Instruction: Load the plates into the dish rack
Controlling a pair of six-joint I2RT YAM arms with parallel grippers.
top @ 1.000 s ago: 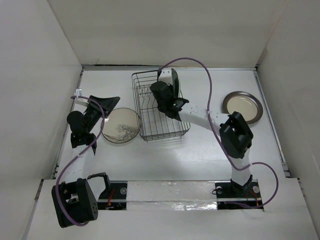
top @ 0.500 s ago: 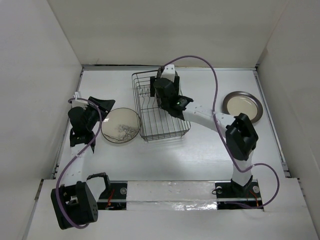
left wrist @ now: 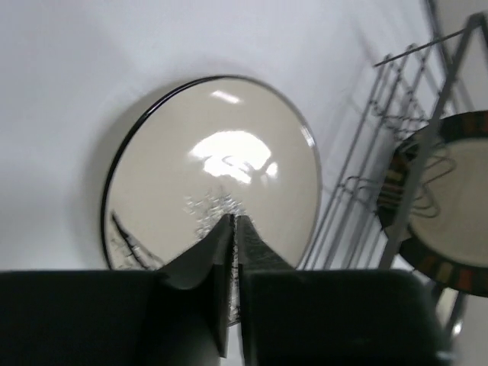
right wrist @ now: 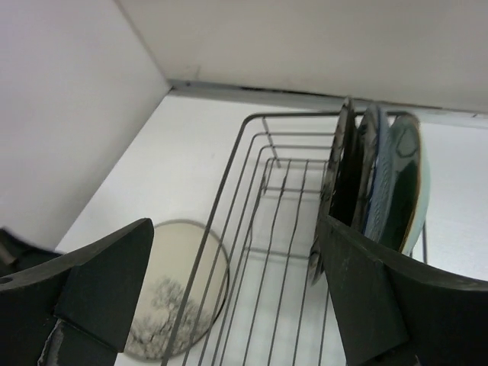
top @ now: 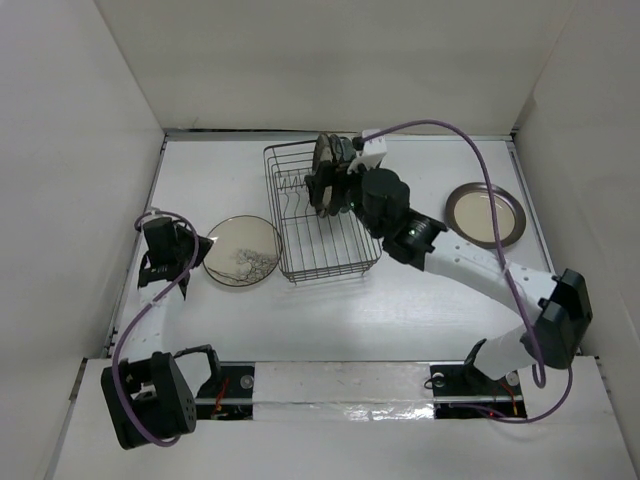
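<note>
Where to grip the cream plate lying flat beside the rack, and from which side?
Likely the left rim of the cream plate, approached low from the left: it lies flat, only its rim offers a hold, and the dish rack crowds its right.

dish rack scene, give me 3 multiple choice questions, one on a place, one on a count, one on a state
1. Where is the dark-rimmed cream plate?
A) flat on the table, left of the dish rack
B) standing in the rack
C) leaning on the wall

2. How many plates lie flat on the table?
A) one
B) two
C) four

3. How is the left gripper?
A) wide open
B) shut, nothing between its fingers
C) shut on a plate

Answers:
1 A, it lies beside the rack's left wall.
2 B, the cream one and the grey-brown rimmed plate at right.
3 B, the left wrist view shows its fingers pressed together, no plate between.
</note>
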